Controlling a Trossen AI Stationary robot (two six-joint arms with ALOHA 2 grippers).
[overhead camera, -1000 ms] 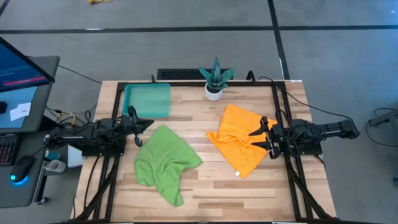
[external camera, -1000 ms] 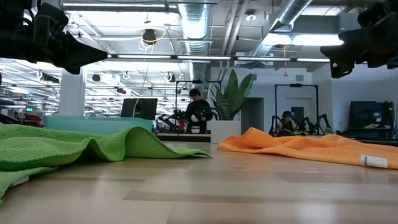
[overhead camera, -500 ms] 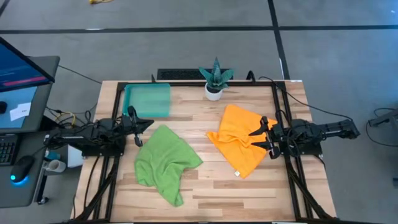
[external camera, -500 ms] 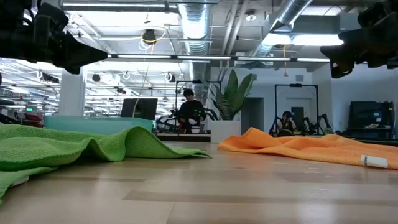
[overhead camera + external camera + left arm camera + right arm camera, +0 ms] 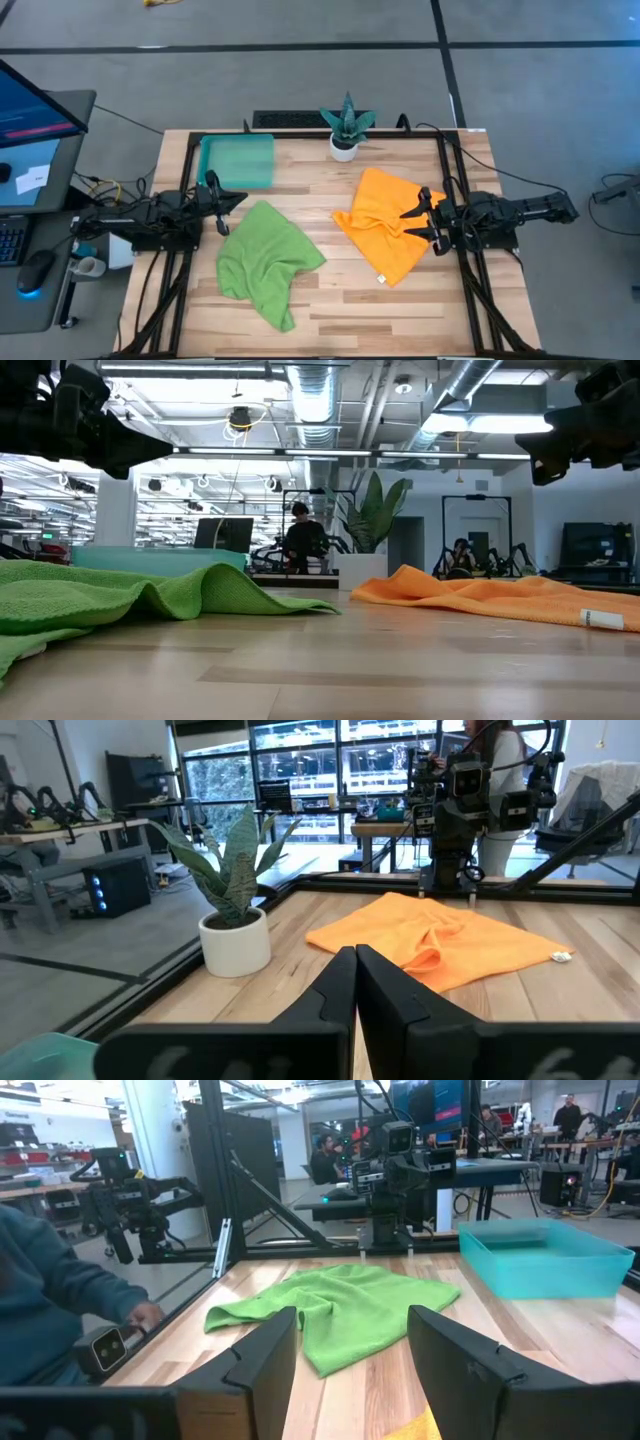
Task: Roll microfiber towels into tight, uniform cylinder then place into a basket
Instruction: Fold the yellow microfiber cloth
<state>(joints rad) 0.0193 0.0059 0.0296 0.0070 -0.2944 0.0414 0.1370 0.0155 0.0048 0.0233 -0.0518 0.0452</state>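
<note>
A lime green towel (image 5: 265,262) lies crumpled on the table's left half, and an orange towel (image 5: 387,222) lies loosely spread on the right half with its white tag (image 5: 381,279) at its near corner. The teal basket (image 5: 237,160) stands at the far left corner. My left gripper (image 5: 222,210) hovers shut and level at the left edge, above the green towel's far corner. Above the orange towel's right edge, my right gripper (image 5: 418,225) hovers open and level. Neither gripper touches anything.
A small white pot with a spiky plant (image 5: 345,128) stands at the far edge's middle. Black frame rails (image 5: 455,190) run along the table's sides. A person's sleeve and hand (image 5: 70,1315) show at the near edge. Bare wood (image 5: 330,310) lies between the towels.
</note>
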